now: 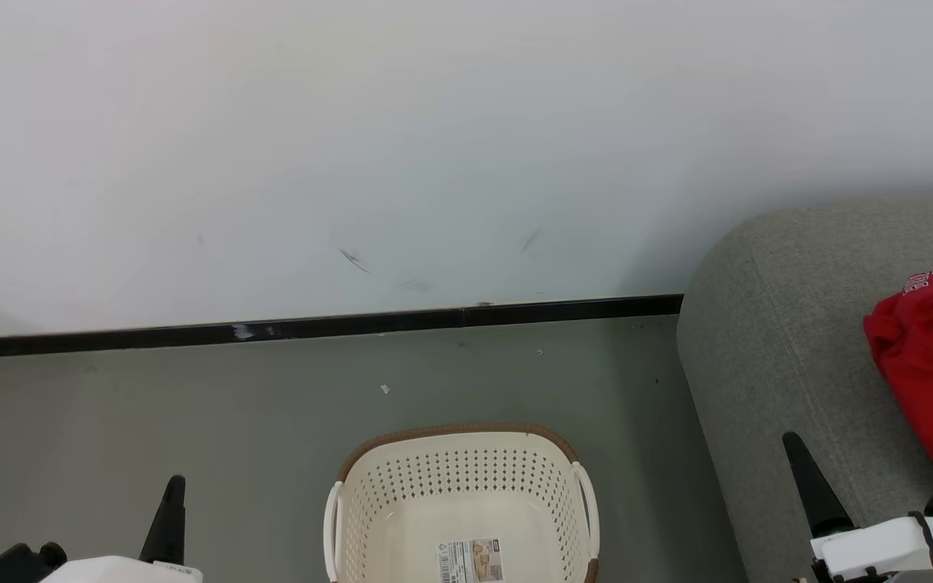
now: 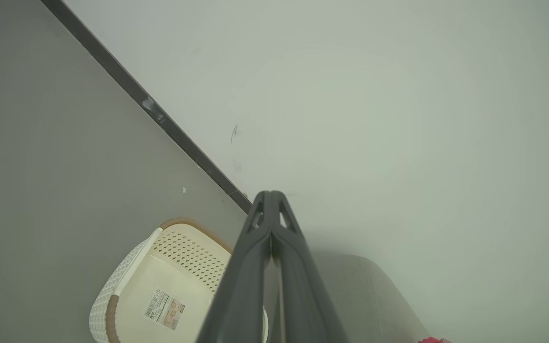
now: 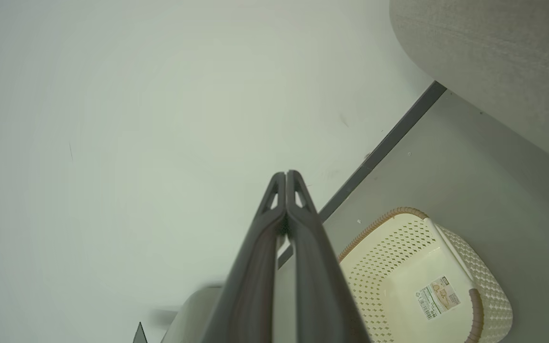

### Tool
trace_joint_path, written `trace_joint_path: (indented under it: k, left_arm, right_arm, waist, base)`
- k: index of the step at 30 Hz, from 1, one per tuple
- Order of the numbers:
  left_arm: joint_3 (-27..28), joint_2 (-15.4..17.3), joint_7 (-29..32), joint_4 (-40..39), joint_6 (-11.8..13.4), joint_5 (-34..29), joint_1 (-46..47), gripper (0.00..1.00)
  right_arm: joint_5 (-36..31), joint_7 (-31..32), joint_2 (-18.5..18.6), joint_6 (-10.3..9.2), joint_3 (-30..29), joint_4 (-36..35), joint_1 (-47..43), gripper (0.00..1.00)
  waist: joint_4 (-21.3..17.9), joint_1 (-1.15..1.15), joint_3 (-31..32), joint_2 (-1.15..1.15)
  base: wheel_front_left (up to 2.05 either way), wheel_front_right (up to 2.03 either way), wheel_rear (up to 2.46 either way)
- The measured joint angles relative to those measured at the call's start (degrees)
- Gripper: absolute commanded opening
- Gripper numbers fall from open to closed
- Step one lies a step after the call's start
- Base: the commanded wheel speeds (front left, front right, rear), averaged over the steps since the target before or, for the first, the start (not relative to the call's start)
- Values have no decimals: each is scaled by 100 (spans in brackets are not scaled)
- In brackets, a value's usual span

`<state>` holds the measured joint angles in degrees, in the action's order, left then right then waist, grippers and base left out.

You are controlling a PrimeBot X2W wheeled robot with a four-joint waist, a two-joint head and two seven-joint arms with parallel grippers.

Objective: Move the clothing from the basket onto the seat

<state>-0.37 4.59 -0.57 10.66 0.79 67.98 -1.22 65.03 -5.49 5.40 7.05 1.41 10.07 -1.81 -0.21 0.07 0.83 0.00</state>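
While both tools sit clenched on nothing, I check where the load is. The left gripper (image 1: 176,483) is held well above the grey floor (image 1: 191,405), its 2 fingers pressed tip to tip. The right gripper (image 1: 793,441) is pinched the same way, well above the seat (image 1: 766,340) near its left edge. The clothing (image 1: 932,356) lies in 1 crumpled red heap on the seat cushion, with white lettering showing at its top and part of it cut off by the frame edge. The basket (image 1: 466,478) stands on the floor between the arms. What I see of its bottom is bare apart from the label sticker (image 1: 470,560), so I judge the transfer done or nearly so.

I expect this fabric to be light, limp and not fragile. It should sag and trail from any grip and could catch on the basket's rim. If I had to retake it, I would pinch a raised fold near the heap's upper left, where the cloth bunches thick enough to fill the jaws.
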Motion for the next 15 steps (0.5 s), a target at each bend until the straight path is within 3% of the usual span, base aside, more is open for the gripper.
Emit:
trace_joint_path:
  k: [15]
  left_arm:
    - [203, -107, 287, 85, -204, 998, 205, 0]
  right_arm:
    - [1430, 232, 91, 0, -30, 185, 232, 0]
  waist:
    - [9, -3, -39, 0]
  base:
    - [0, 0, 0]
